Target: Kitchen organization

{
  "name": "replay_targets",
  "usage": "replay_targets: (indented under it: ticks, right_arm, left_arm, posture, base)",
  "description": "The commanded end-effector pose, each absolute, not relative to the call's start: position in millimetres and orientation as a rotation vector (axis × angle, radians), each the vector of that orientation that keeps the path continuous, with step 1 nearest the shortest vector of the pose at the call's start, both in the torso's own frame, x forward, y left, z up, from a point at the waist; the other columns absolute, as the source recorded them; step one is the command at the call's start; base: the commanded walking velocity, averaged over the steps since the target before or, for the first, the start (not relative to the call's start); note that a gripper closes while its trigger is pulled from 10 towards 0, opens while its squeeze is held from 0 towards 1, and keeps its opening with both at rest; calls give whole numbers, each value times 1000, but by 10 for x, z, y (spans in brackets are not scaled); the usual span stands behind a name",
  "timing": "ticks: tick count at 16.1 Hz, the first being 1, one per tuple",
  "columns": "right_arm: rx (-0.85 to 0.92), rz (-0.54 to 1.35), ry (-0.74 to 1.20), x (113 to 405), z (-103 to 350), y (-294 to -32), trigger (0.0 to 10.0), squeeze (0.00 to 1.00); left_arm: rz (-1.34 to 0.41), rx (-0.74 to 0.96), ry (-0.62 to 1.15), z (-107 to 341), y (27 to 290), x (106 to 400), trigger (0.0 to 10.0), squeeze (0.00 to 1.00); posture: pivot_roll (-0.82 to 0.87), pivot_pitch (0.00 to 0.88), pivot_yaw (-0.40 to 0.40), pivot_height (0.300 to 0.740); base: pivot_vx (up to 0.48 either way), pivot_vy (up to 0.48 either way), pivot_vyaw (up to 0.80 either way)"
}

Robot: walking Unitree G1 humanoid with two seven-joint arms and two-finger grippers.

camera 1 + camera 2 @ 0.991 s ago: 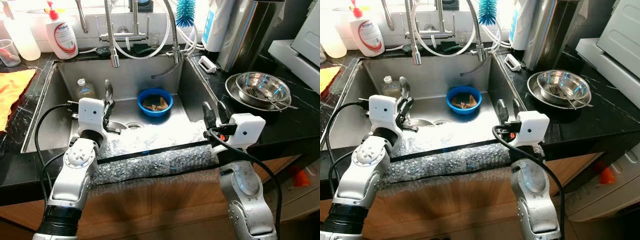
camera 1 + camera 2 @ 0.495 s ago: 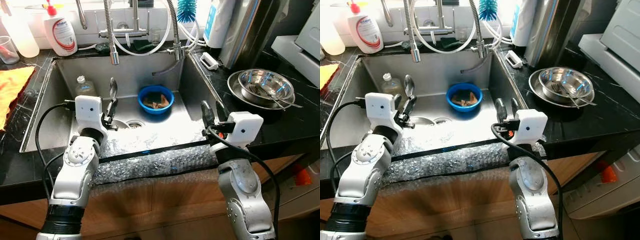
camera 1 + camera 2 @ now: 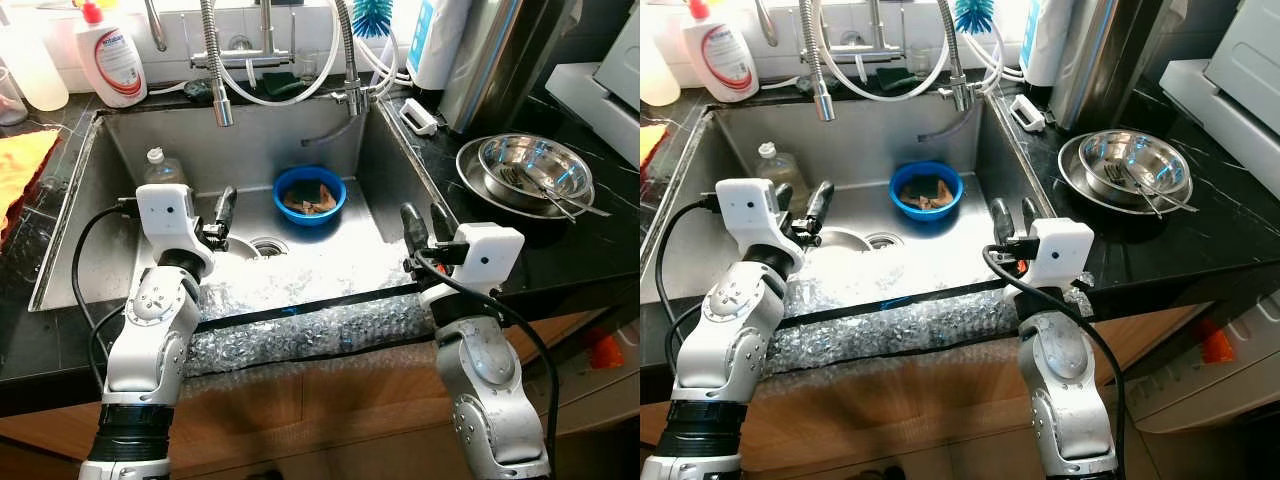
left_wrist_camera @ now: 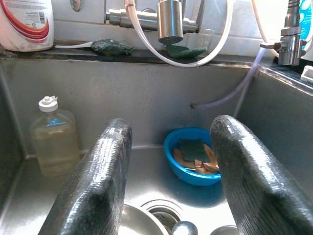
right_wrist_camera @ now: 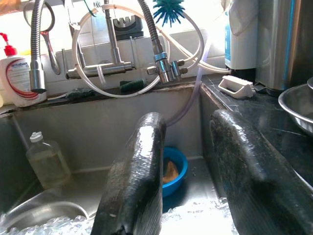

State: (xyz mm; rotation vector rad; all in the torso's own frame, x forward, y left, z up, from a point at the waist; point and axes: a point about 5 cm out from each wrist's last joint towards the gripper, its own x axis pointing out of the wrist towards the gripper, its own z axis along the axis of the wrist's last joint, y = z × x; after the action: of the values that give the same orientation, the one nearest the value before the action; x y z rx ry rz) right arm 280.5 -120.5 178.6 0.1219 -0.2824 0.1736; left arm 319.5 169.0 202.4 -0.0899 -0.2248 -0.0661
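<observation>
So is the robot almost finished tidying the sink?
Not nearly. Both grippers are open and hold nothing. The left gripper hovers inside the sink; the right gripper hangs at its front edge. The blue bowl and bottle sit inside it.

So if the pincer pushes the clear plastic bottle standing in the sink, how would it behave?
The clear plastic bottle with white cap is tall and narrow, so probably tips easily. It seems nearly full, so fairly heavy. The steel sink looks wet; it may slide.

Orange cloth [image 3: 22, 168] on left counter; blue brush [image 3: 372, 16] above the faucet [image 3: 265, 72]
</observation>
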Motion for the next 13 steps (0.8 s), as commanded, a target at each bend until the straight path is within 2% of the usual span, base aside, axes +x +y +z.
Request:
replay_targets:
  ticks: [1, 8, 13]
  right_arm:
    - [130, 170, -272, 2813, 1779, -1215, 10000, 0]
    - [70, 92, -326, 2810, 1845, -1307, 10000, 0]
    - [34, -37, -335, 2806, 1859, -1498, 10000, 0]
  left_arm:
    - [-60, -78, -259, 2111, 1697, 3184, 10000, 0]
    - [-45, 90, -516, 2538, 1689, 3041, 10000, 0]
    - [-7, 187, -511, 2519, 1902, 2886, 10000, 0]
  posture:
    - [65, 147, -30, 740]
    - [61, 148, -33, 740]
    - [56, 137, -32, 740]
  base:
    - [0, 0, 0]
    - [0, 0, 0]
    - [0, 0, 0]
